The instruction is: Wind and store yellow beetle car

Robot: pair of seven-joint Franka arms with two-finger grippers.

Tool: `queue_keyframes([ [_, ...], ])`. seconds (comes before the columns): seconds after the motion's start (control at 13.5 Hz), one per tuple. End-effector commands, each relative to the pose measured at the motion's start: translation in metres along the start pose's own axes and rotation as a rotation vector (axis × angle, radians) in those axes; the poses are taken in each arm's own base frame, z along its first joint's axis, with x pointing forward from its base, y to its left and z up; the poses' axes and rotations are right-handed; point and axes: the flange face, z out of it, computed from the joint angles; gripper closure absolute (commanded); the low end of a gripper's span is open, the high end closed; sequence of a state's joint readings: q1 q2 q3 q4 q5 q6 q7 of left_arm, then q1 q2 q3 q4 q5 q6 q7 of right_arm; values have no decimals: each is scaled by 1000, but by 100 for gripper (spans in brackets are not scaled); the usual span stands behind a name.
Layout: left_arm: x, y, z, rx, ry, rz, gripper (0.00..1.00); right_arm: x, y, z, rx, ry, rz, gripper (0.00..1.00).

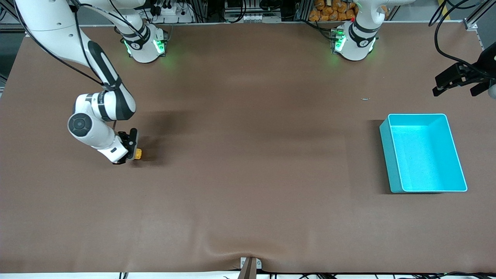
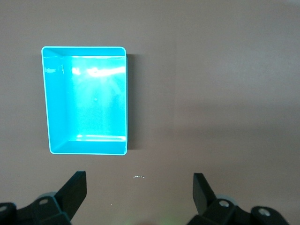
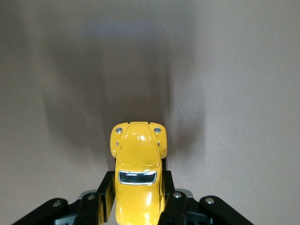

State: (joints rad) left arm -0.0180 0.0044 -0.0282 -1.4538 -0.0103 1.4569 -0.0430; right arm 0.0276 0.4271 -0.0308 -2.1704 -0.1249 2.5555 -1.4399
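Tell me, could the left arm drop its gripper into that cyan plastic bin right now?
Probably yes. The left gripper hangs open in the air by the cyan plastic bin, whose open top looks empty and uncovered. The right gripper, shut on the small yellow toy beetle car, is low at the right arm's end of the table.

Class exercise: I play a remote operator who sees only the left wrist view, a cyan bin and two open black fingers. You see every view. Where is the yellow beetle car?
Observer: The yellow beetle car is clamped in the right pincer, low over the table at the right arm's end.
Operator: Which way does the car point?
Observer: In the right wrist view its hood and headlights point away from the pincer.
Operator: And my own pincer?
Observer: The left pincer hangs open in the air by the table edge at the left arm's end, waiting; the cyan bin sits nearer the front camera.
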Motion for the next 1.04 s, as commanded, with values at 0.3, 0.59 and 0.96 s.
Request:
queue_keyframes([
  [0.3, -9, 11, -1, 14, -30, 3, 0, -43, 4, 43, -11, 2, -2, 70],
  [0.59, -10, 5, -4, 18, -24, -7, 0, -58, 3, 50, -9, 4, 21, 68],
  [0.96, -12, 4, -9, 23, -14, -8, 0, -95, 21, 28, -24, 2, 68, 0],
])
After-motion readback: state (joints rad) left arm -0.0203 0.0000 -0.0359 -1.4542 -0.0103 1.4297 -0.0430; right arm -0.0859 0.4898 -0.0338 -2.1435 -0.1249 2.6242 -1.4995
